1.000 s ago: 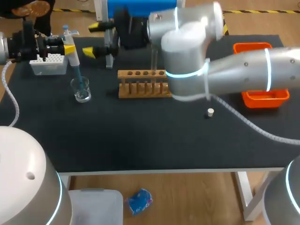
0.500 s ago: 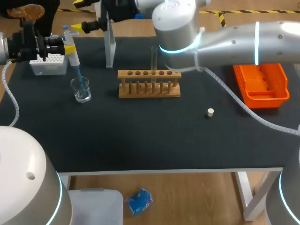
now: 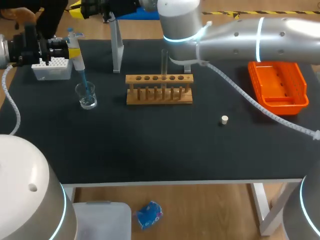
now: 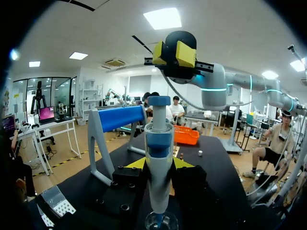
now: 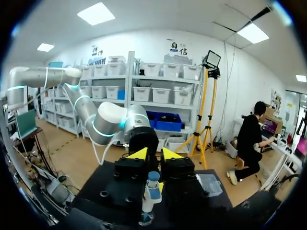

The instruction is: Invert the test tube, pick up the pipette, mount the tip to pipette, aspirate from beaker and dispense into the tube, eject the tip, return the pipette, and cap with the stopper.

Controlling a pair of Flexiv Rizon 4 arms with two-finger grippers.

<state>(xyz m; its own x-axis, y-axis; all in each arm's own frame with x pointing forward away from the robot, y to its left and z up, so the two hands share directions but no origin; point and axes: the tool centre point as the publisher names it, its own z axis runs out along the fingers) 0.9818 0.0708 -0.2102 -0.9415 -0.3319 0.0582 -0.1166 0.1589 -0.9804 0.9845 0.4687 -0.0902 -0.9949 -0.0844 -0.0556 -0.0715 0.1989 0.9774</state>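
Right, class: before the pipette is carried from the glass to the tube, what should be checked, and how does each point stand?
1. Pipette gripped from both sides by the left jaws: ok.
2. Its tip down in the glass: ok.
3. Liquid drawn up: cannot tell.
4. Tube upright in the rack, uncapped: ok.
5. Right arm clear of the tube: cannot tell; it hangs close behind.
6. Stopper lying free, ready: ok.

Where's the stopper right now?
In the head view, the stopper lies on the table right of centre, front-right of the wooden rack, left of the orange bin.
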